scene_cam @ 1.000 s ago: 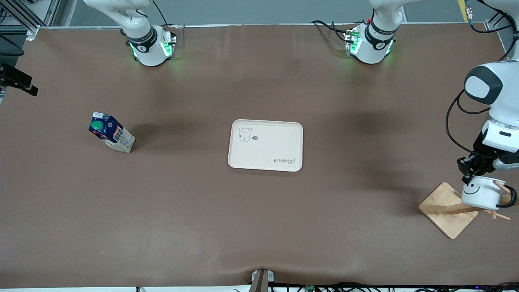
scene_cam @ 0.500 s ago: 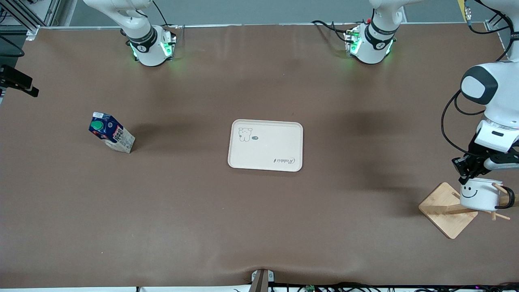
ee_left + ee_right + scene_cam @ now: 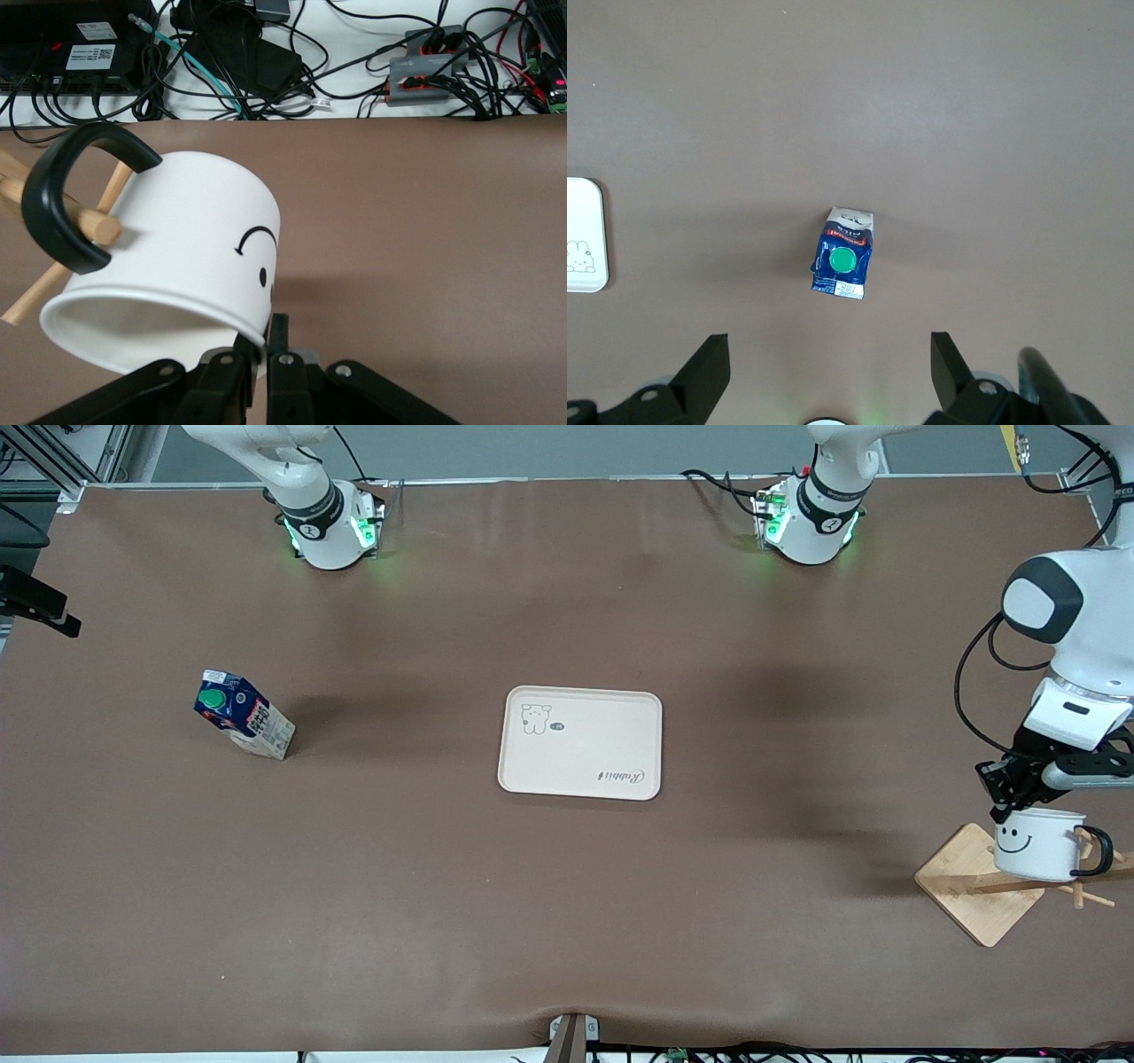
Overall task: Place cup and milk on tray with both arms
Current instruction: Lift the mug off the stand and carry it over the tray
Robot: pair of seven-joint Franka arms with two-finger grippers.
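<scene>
The white smiley cup [image 3: 1036,849] hangs at the wooden rack [image 3: 974,881], at the left arm's end of the table. My left gripper [image 3: 1005,808] is shut on the cup's rim; the left wrist view shows its fingers [image 3: 282,341] pinching the rim of the cup [image 3: 177,257], with a rack peg [image 3: 97,226] still through the black handle. The milk [image 3: 241,724] stands tilted at the right arm's end. My right gripper [image 3: 830,359] is open and empty, high over the milk [image 3: 843,255]. The cream tray [image 3: 580,742] lies mid-table, empty.
The rack's square base sits near the table edge at the left arm's end. The tray's corner shows in the right wrist view [image 3: 580,239]. Cables and boxes [image 3: 266,53] lie off the table's edge, past the cup.
My left gripper has risen and shifted slightly toward the right arm's end, carrying the cup up along the rack peg and more upright. Milk and tray have not moved.
</scene>
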